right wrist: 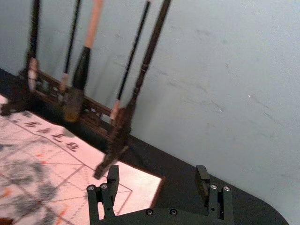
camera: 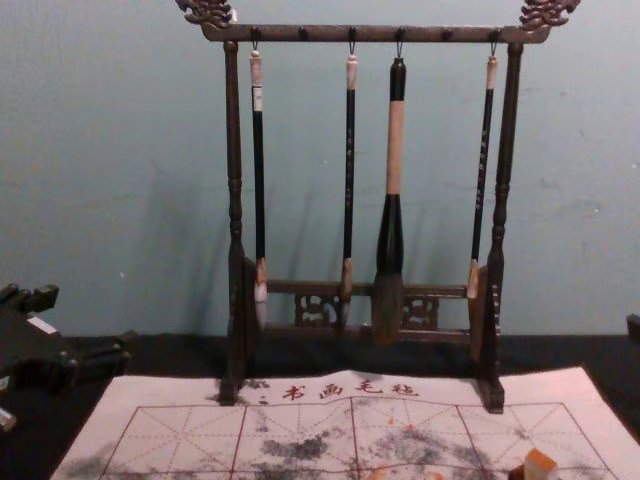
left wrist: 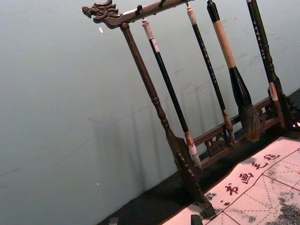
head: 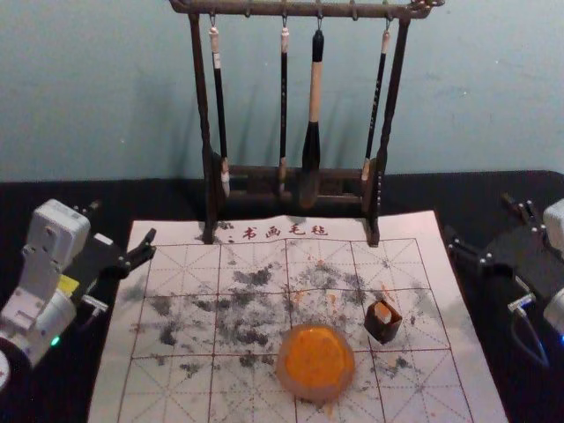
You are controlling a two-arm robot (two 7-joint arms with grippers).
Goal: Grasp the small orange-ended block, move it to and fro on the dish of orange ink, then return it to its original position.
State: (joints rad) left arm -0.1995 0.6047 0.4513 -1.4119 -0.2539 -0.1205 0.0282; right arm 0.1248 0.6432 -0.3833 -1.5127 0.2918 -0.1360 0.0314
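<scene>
1. Pale blue-green wall [head: 115, 88] rises behind a black table surface [head: 176, 198], where a pale gridded mat [head: 401, 256] lies, blotched with dark ink and small orange marks.
2. Near the mat's far edge stands a dark wooden rack [head: 301, 9], four brushes hanging from it, the thickest brush [head: 315, 92] among them.
3. On the mat, nearer me, sits the round dish [head: 291, 386] of orange ink [head: 317, 357].
4. The orange-ended block [head: 382, 311] is in a small dark box [head: 382, 333], to the right of the dish and a little farther from me, its orange end up.
5. My left gripper [head: 123, 222] hangs by the mat's left edge, fingers spread, holding nothing.
6. My right gripper [head: 480, 220] is by the mat's right edge, fingers wide apart and nothing between them.
</scene>
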